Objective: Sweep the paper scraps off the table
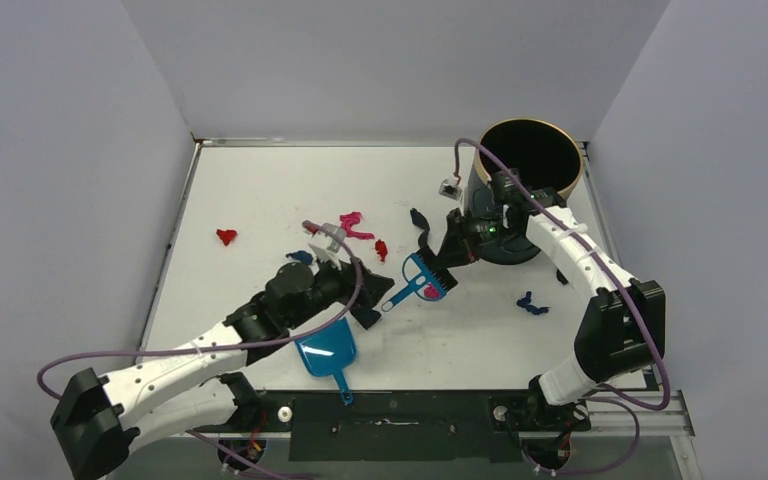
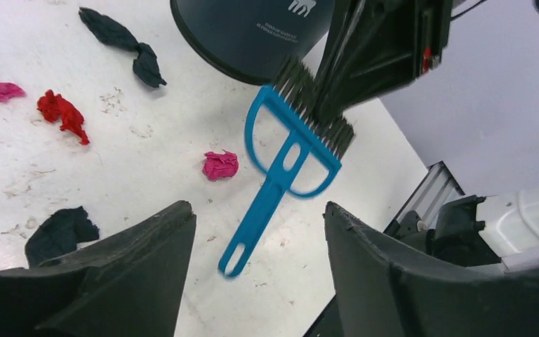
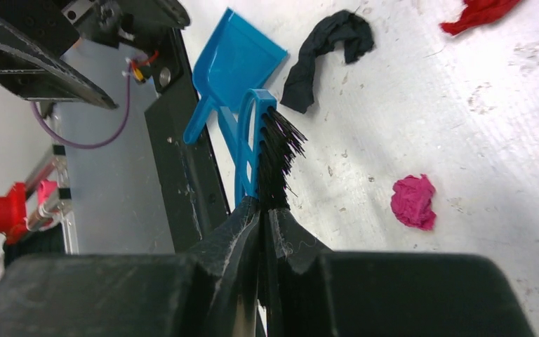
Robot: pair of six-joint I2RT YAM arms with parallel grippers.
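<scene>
My right gripper (image 1: 452,252) is shut on the black bristles of the blue hand brush (image 1: 422,281), in front of the bin. In the right wrist view the fingers (image 3: 242,228) pinch the bristles (image 3: 277,151). The brush handle (image 2: 253,225) points down toward my left gripper (image 1: 365,300), which is open and empty, its fingers (image 2: 161,239) on either side of the handle end without touching it. Paper scraps lie on the white table (image 1: 260,190): a red one (image 1: 225,236), magenta strips (image 1: 353,225), a red lump (image 1: 381,248), a dark one (image 1: 420,222), a blue one (image 1: 532,303), a magenta lump (image 2: 220,165).
A blue dustpan (image 1: 325,352) lies at the table's near edge by my left arm. A dark round bin (image 1: 525,185) stands at the back right, just behind my right gripper. A dark scrap (image 3: 326,53) lies beside the dustpan (image 3: 235,63).
</scene>
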